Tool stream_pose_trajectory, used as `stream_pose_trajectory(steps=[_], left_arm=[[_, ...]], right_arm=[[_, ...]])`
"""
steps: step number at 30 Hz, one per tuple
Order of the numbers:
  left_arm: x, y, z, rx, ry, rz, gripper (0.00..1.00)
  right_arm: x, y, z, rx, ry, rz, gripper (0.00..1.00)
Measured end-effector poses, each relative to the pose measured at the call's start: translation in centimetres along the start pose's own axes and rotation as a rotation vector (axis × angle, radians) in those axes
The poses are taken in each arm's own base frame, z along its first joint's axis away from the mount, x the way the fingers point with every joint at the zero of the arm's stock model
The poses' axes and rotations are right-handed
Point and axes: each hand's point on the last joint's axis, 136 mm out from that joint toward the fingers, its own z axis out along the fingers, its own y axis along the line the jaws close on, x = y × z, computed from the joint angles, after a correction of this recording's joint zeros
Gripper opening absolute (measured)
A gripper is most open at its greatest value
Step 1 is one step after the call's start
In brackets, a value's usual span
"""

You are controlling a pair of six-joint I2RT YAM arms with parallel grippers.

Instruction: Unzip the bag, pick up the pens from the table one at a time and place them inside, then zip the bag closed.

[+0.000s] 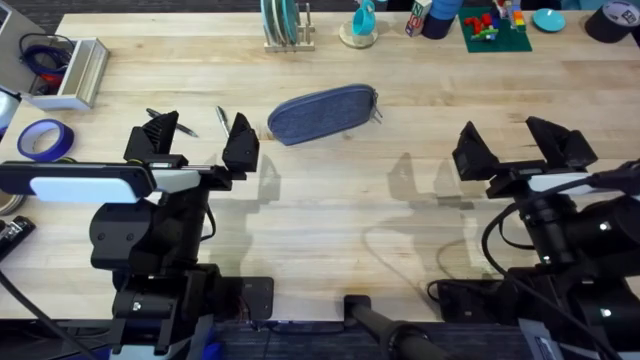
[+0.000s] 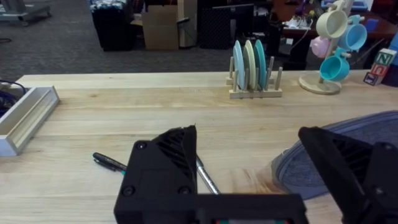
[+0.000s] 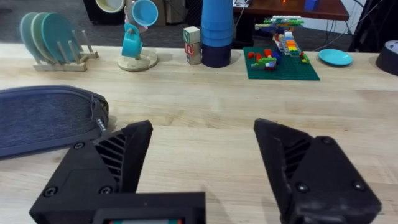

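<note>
Both hands, left hand (image 1: 197, 137) and right hand (image 1: 510, 145), gape empty; bag (image 1: 322, 112) zipped, 2 pens (image 1: 221, 119) waiting on table (image 1: 400, 220).

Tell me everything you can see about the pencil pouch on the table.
The bag is an oblong blue-grey pouch with rounded ends, in what looks like woven fabric. It lies flat on the table, slightly slanted, between the two arms and farther out than both. A zipper runs along its length and looks closed, with a small pull tab hanging at the end nearer the right arm. Nothing grips it. The left gripper hangs with open jaws just beside its other end; they do not touch it.
</note>
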Motion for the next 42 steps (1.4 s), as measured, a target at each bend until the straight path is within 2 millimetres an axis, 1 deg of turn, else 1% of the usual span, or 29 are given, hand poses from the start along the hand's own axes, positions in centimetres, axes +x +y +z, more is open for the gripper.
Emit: stream_pose_trajectory(steps=[16, 23, 29, 32, 36, 42], left_arm=[[-0.1, 0.0, 0.0, 0.0, -0.004, 0.0, 0.995], [-1.8, 0.0, -0.1, 0.001, -0.072, 0.001, 0.993], [-1.9, 0.0, -0.2, -0.003, -0.053, 0.001, 0.993], [-3.3, 0.1, -0.7, -0.006, -0.053, 0.001, 0.993], [-5.7, 0.2, -1.6, -0.015, -0.049, 0.001, 0.993], [-7.7, 0.8, -2.4, -0.053, 0.033, 0.001, 0.994]], right_arm=[[-0.1, 0.1, 0.0, -0.005, -0.005, 0.0, 0.997], [-1.9, 0.1, -0.1, -0.008, -0.079, -0.003, 0.997], [-2.5, 0.2, -0.2, -0.009, -0.097, -0.004, 0.996], [-3.5, 0.2, -0.5, -0.008, -0.111, -0.005, 0.996], [-6.0, 0.2, -1.2, -0.009, -0.144, -0.006, 0.996], [-9.0, 0.2, -1.7, -0.009, -0.151, -0.006, 0.995]])
